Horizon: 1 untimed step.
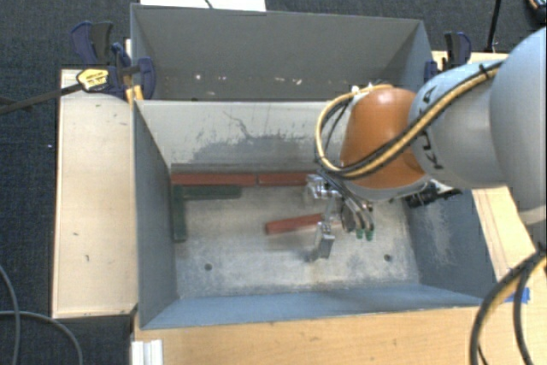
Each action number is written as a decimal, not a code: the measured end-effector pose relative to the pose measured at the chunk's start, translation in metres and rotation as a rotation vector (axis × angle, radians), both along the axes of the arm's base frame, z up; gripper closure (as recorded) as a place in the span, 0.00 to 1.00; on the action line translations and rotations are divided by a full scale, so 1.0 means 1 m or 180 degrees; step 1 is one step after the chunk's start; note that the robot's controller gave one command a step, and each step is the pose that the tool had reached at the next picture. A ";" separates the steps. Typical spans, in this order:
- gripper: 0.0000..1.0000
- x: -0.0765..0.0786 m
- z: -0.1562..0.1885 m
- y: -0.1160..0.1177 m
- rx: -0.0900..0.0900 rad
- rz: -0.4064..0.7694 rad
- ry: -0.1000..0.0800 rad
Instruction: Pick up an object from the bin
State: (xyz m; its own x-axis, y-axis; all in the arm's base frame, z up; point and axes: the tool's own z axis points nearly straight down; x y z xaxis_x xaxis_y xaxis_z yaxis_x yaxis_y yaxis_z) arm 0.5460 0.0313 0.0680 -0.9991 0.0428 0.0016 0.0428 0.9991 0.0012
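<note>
My gripper [325, 247] hangs low over the bin floor, right of centre, under the orange wrist cover. Its tip stands just to the right of a short reddish-brown block [290, 226] that lies flat on the floor. The tip is close to the block's right end; whether they touch I cannot tell. Nothing shows held in the gripper.
A long reddish-brown bar [231, 179] lies along the foot of the back wall. A dark green L-shaped piece [179, 214] lies in the left part of the floor. The arm comes in over the bin's right wall.
</note>
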 end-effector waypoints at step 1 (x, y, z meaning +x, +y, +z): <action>0.00 0.001 0.001 0.000 0.0001 -0.0009 -0.0011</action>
